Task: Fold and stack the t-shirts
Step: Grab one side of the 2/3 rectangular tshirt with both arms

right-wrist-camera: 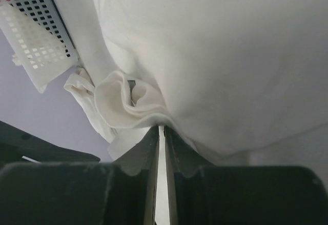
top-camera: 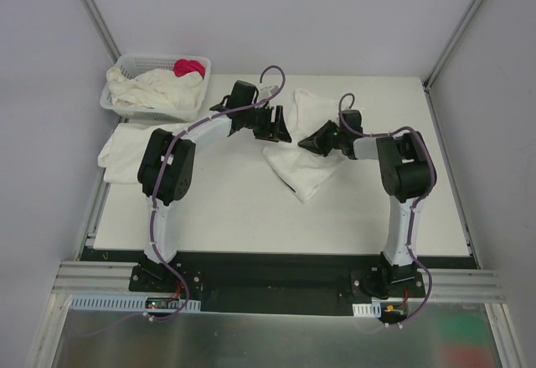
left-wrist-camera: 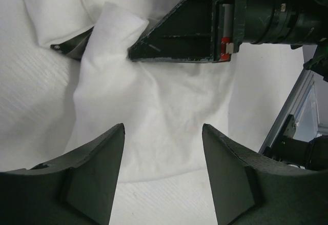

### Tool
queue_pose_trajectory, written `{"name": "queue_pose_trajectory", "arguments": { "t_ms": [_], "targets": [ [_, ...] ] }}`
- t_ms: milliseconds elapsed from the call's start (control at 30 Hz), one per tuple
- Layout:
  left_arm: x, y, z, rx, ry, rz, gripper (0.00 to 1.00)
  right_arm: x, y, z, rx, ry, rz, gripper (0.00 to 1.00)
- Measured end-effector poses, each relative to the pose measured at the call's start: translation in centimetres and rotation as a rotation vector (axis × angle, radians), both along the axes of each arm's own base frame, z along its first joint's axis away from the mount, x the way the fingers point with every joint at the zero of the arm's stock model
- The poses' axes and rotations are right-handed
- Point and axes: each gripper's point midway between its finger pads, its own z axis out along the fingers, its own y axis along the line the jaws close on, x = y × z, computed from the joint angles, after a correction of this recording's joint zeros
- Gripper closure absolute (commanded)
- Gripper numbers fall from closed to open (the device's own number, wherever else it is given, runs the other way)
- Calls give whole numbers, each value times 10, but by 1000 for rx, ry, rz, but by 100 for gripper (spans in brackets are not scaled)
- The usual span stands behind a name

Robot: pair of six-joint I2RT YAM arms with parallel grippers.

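A white t-shirt (top-camera: 311, 173) lies partly bunched in the middle of the table. My right gripper (top-camera: 313, 144) is shut on a fold of its edge; in the right wrist view the closed gripper (right-wrist-camera: 161, 128) pinches the t-shirt (right-wrist-camera: 230, 56) at a rolled fold. My left gripper (top-camera: 281, 126) is open just left of the shirt. In the left wrist view this gripper (left-wrist-camera: 163, 174) is empty, its spread fingers hovering over the t-shirt (left-wrist-camera: 164, 97), with the right gripper (left-wrist-camera: 189, 33) facing it. Another white t-shirt (top-camera: 126, 148) lies flat at the far left.
A white lattice basket (top-camera: 126, 108) at the back left holds cream shirts (top-camera: 159, 90) and a pink-red cloth (top-camera: 188, 68). The basket also shows in the right wrist view (right-wrist-camera: 31, 25). Grey walls with metal frame posts enclose the table (top-camera: 234, 209).
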Motion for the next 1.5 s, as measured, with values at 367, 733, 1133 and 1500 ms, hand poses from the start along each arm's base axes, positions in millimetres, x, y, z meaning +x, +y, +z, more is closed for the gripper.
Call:
{"name": "queue_pose_trajectory", "arguments": {
  "t_ms": [367,733,1133,1500],
  "targets": [
    [-5,1,-5,2,19,-5,40,-10,-83,1,-49,19,-185,88],
    [-5,1,-5,2,20,-4,40,-27,-64,1,-68,20,-152,89],
    [-6,1,-9,-2,35,6,41,-75,-2,-1,-42,48,24,89],
    [-8,1,-14,-8,44,14,41,-90,-15,16,-56,65,67,77]
  ]
}}
